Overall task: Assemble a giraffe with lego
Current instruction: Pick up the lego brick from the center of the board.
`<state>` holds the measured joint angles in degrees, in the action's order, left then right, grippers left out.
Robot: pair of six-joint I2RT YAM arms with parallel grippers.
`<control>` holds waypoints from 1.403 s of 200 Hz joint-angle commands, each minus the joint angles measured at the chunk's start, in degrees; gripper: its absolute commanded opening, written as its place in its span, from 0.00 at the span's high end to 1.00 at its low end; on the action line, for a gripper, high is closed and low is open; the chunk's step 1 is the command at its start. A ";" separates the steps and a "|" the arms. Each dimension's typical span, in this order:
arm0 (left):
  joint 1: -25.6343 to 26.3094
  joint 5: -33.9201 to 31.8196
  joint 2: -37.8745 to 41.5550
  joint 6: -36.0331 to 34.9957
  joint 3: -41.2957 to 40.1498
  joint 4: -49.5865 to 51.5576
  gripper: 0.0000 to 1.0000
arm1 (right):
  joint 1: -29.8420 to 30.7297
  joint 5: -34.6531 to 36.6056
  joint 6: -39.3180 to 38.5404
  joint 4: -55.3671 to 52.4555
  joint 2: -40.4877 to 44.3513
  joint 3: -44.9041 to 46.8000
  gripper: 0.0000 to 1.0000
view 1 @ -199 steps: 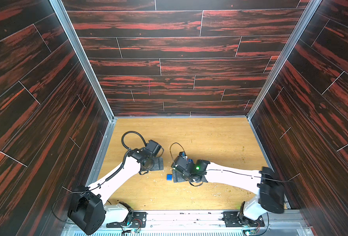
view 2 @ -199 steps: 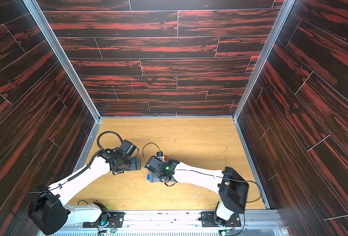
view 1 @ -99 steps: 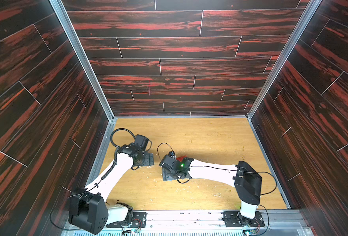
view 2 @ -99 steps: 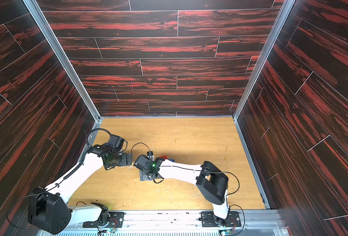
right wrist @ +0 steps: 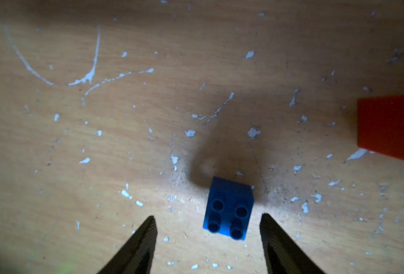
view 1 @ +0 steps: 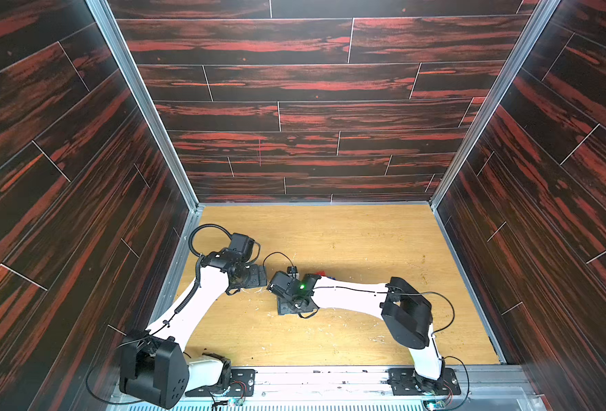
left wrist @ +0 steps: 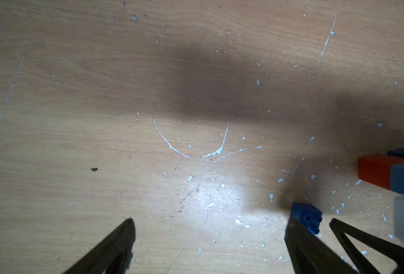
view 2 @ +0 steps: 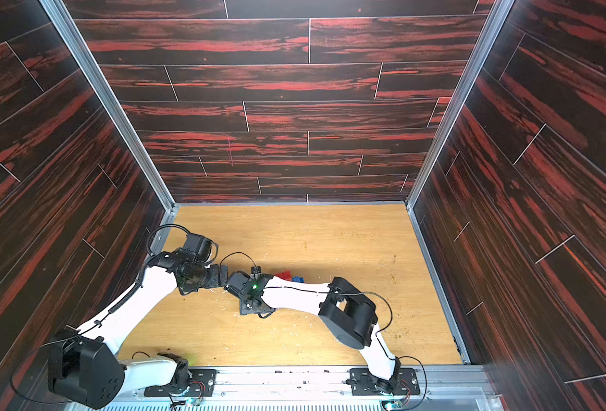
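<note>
On scuffed wood, studded blue brick inside parted right gripper, left gripper parted.

You look into a booth of dark planked walls streaked with red, joined at the far corners by pale metal posts. Your light wooden table carries white scratches and flecks. A grey metal rail runs along its near edge.

Both top views: high overhead, facing down-forward over my whole surface. Wrist views sit close above it, sharing one dark blue brick.
</note>
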<state>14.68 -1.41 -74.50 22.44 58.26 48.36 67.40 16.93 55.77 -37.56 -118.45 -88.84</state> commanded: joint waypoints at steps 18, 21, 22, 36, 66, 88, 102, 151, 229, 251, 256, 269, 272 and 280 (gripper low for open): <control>-0.30 1.14 0.94 -0.73 -0.34 1.24 0.00 | 0.37 1.12 3.12 -4.31 -2.31 -2.02 0.31; -0.27 1.19 0.93 -0.73 -0.32 1.15 0.00 | 0.22 1.17 3.12 -4.38 -2.31 -1.97 0.31; -0.31 1.21 0.89 -0.73 -0.28 1.14 0.00 | 0.21 1.17 3.12 -4.37 -2.31 -1.92 0.31; -0.34 1.45 0.85 -0.82 -0.32 1.15 0.00 | 0.21 1.05 3.12 -4.15 -2.57 -1.95 0.31; -0.32 2.02 0.59 -0.82 -0.33 1.04 0.00 | 0.18 1.00 2.89 -4.01 -3.36 -2.43 0.36; -0.32 2.20 0.54 -0.88 -0.26 1.08 0.00 | -0.04 0.78 2.60 -4.16 -3.85 -2.51 0.43; -0.33 2.11 0.54 -0.91 -0.26 1.05 0.00 | -0.22 0.43 2.55 -4.16 -4.03 -2.28 0.45; -0.30 2.55 0.24 -0.91 -0.28 0.87 0.00 | -0.49 0.43 1.91 -4.00 -4.06 -2.12 0.48; -0.30 2.98 -0.06 -0.99 0.01 0.89 0.00 | -1.11 -0.32 0.80 -3.88 -3.80 -0.98 0.61; -0.27 3.08 -0.19 -1.08 -0.13 0.86 0.00 | -1.40 -0.77 0.43 -4.01 -4.06 -0.72 0.62; -0.35 3.08 -0.18 -1.15 -0.10 0.91 0.00 | -1.44 -0.89 0.31 -3.93 -4.07 -0.63 0.62; -0.35 3.08 -0.12 -1.08 -0.10 0.86 0.00 | -1.53 -0.85 0.01 -3.75 -4.15 -0.46 0.64; -0.33 3.08 -0.09 -1.08 -0.12 0.86 0.00 | -1.56 -0.84 -0.02 -3.79 -4.15 -0.46 0.65; -0.33 3.08 -0.20 -1.08 -0.11 0.78 0.00 | -1.61 -0.84 -0.24 -3.84 -4.15 -0.46 0.66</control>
<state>14.68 1.32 -74.63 22.02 58.24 48.21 66.30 16.47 56.34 -40.27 -121.95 -90.37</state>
